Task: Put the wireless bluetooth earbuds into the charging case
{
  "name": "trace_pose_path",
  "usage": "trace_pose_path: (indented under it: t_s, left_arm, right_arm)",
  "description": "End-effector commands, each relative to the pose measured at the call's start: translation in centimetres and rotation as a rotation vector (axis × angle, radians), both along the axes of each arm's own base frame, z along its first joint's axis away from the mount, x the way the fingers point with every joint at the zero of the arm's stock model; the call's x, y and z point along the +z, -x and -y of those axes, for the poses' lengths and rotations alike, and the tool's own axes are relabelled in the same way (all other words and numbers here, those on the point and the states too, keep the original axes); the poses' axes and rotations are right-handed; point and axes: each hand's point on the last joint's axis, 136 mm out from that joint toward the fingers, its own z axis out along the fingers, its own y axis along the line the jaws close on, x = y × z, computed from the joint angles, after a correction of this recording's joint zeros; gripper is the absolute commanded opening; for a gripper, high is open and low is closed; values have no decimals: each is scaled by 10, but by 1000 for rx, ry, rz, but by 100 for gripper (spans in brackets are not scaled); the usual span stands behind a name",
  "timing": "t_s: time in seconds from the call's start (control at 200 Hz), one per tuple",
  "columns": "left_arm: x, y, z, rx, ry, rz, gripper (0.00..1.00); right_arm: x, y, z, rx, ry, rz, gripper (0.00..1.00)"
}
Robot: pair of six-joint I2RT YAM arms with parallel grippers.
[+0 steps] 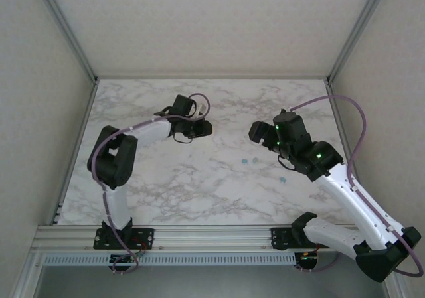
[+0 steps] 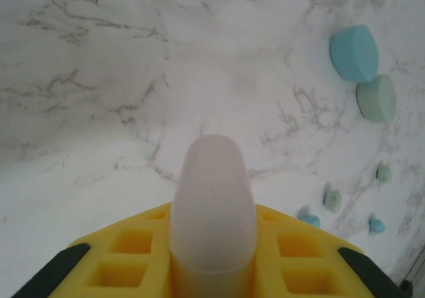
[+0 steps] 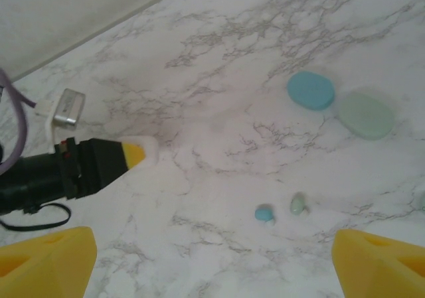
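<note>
Marble counter (image 3: 219, 46) carries earbuds (image 3: 264, 212) near the charging case (image 3: 311, 89). My right pincer (image 3: 212, 255), wide open and empty, should come straight down around one bud; my left pincer (image 2: 212, 172) is closed on a white object.

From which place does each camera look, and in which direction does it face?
Top external: above and behind the robot, looking down at the table; the left arm with the left tool and the right arm with the right tool show.
Left wrist: on the left arm, looking along its shut tool toward the charging case and earbuds.
Right wrist: on the right arm, looking down at the table between its own wide-apart yellow fingers.
Shared: both wrist views show the case and earbuds.
</note>
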Motion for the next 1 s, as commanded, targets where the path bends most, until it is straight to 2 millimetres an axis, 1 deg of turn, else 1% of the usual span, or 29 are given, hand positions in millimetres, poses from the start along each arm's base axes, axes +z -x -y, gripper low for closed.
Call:
trace_pose_path:
  t_s: [0.0, 0.05, 0.12, 0.2, 0.32, 0.4, 0.466, 0.506, 0.531, 0.621, 0.691, 0.811, 0.841, 0.866, 0.896, 0.996]
  left_arm:
    - [-15, -1, 0, 25, 2, -128, 19]
    - [-22, -5, 0, 37, -13, -141, 19]
    - [-29, -13, -9, 86, -46, -133, 20]
    - [-35, -20, -12, 104, -20, -159, 21]
    - [-47, -24, -15, 97, -32, -196, 22]
    - [-53, -25, -22, 99, -73, -205, 29]
    - [-56, -26, -29, 110, -106, -202, 30]
    - [-58, -27, -35, 122, -131, -202, 32]
    - [-58, -28, -39, 129, -147, -200, 34]
    - [-54, -31, -48, 129, -193, -182, 36]
    - [-51, -34, -56, 138, -236, -158, 39]
    - [-44, -39, -68, 152, -288, -132, 43]
    - [-42, -39, -71, 156, -300, -123, 46]
    - [-39, -40, -73, 159, -310, -115, 51]
    - [-38, -40, -76, 160, -321, -111, 54]
    - [-29, -39, -85, 165, -355, -83, 57]
  right_arm:
    - [-5, -6, -3, -17, -20, -7, 93]
    - [-7, -7, -4, -14, -18, -14, 93]
    - [-9, -8, -7, -6, -17, -24, 93]
    - [-12, -9, -9, 0, -13, -34, 93]
    - [-17, -12, -10, 9, 13, -48, 93]
    - [-21, -13, -9, 18, 34, -61, 93]
    - [-24, -15, -9, 31, 50, -77, 94]
    - [-27, -16, -9, 46, 57, -89, 94]
    - [-28, -17, -9, 52, 62, -95, 94]
    - [-34, -20, -7, 70, 74, -116, 94]
    - [-40, -24, -5, 86, 78, -139, 95]
    - [-48, -30, 3, 103, 123, -169, 95]
    - [-51, -32, 5, 111, 144, -176, 95]
    - [-52, -34, 7, 117, 161, -180, 96]
    - [-56, -37, 8, 132, 185, -184, 96]
    - [-73, -50, 12, 189, 255, -206, 95]
